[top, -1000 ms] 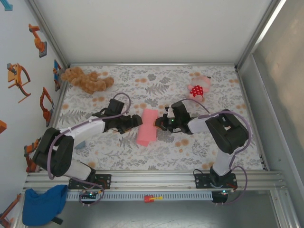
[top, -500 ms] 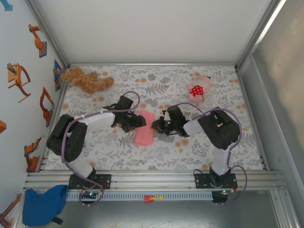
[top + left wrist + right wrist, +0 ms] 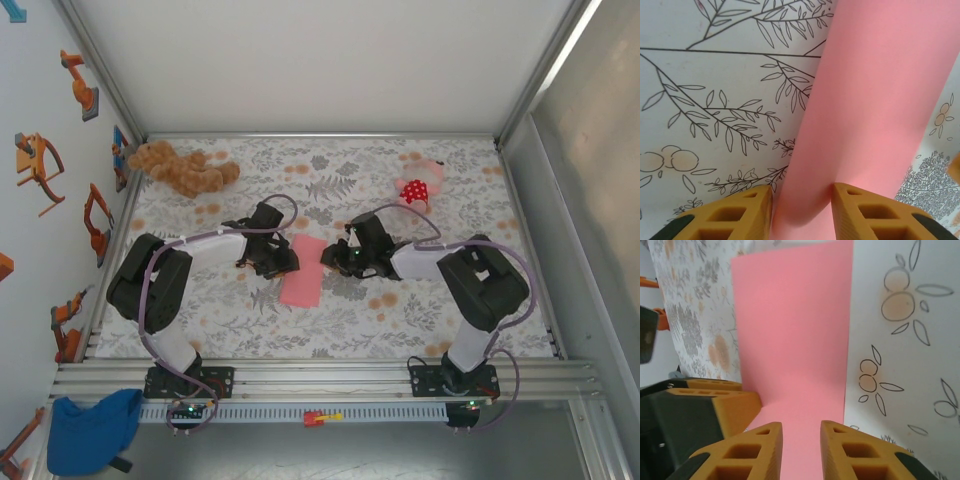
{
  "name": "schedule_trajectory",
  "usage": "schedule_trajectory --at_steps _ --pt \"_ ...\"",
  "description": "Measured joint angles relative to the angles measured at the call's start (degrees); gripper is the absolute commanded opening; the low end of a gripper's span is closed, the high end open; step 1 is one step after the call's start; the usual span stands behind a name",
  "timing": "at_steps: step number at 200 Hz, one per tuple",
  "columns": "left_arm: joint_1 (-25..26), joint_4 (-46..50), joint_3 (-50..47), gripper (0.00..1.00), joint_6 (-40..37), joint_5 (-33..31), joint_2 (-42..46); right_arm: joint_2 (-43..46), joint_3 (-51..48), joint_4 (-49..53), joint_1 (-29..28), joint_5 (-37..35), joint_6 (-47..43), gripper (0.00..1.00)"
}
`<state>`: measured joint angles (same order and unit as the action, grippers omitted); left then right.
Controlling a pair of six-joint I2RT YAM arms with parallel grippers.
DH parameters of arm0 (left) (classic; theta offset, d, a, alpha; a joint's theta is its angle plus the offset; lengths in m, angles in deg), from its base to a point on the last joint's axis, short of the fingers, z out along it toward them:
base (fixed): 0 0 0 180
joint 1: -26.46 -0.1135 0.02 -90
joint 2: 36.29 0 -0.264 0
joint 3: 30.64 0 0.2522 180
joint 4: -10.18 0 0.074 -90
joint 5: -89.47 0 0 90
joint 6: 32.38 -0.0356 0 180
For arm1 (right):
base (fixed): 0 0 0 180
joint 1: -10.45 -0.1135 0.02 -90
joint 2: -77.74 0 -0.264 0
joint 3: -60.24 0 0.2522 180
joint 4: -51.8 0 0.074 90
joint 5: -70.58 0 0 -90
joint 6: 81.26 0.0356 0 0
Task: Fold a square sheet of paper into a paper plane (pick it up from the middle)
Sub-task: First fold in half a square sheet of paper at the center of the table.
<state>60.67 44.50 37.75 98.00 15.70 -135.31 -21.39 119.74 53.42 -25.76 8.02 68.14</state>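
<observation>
The square sheet of paper (image 3: 303, 275) lies folded into a narrow salmon-pink strip at the middle of the floral table. My left gripper (image 3: 287, 262) is at its left long edge and my right gripper (image 3: 330, 258) at its upper right edge. In the left wrist view the paper (image 3: 875, 100) bulges up as a rounded fold between the yellow fingers of the left gripper (image 3: 801, 192); the jaws stand narrowly apart and one finger touches the fold. In the right wrist view the right gripper (image 3: 801, 426) is open, low over the flat paper (image 3: 790, 330).
A brown teddy (image 3: 180, 170) lies at the back left and a pink plush with a red dotted patch (image 3: 418, 188) at the back right. Metal frame walls bound the table (image 3: 450, 320). A blue cloth (image 3: 90, 430) sits off the table, front left.
The left gripper came down to the paper's edge and its jaws narrowed round the fold. The right gripper's jaws parted, letting go of the paper. The strip now lies flatter.
</observation>
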Motion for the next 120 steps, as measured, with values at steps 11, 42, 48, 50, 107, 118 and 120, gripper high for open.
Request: schedule_trajectory --at_steps 11,42,48,50,107,118,120 --pt "-0.02 0.02 0.00 0.36 -0.04 0.02 0.00 1.62 0.57 2.40 0.00 -1.36 -1.44 0.27" --pt "-0.28 -0.07 0.00 0.35 -0.63 0.90 0.00 2.97 1.14 6.32 0.00 -3.32 -4.39 0.25" --pt "-0.48 -0.11 0.00 0.34 -0.81 1.29 0.00 2.89 1.14 6.80 0.00 -3.28 -4.81 0.24" --pt "-0.50 -0.11 0.00 0.34 -0.85 1.40 0.00 2.84 1.14 6.88 0.00 -3.26 -4.81 0.23" --pt "-2.54 -2.49 -0.11 0.29 0.09 5.81 0.00 -1.03 5.42 9.07 -1.88 -2.29 -7.61 0.18" --pt "-2.54 -4.55 -0.61 0.28 1.77 6.88 0.00 -1.60 6.08 9.35 -2.14 -2.23 -7.82 0.18" --pt "-2.54 -5.05 -0.79 0.28 2.16 7.13 0.00 -1.64 6.16 9.40 -2.14 -2.21 -7.82 0.18"
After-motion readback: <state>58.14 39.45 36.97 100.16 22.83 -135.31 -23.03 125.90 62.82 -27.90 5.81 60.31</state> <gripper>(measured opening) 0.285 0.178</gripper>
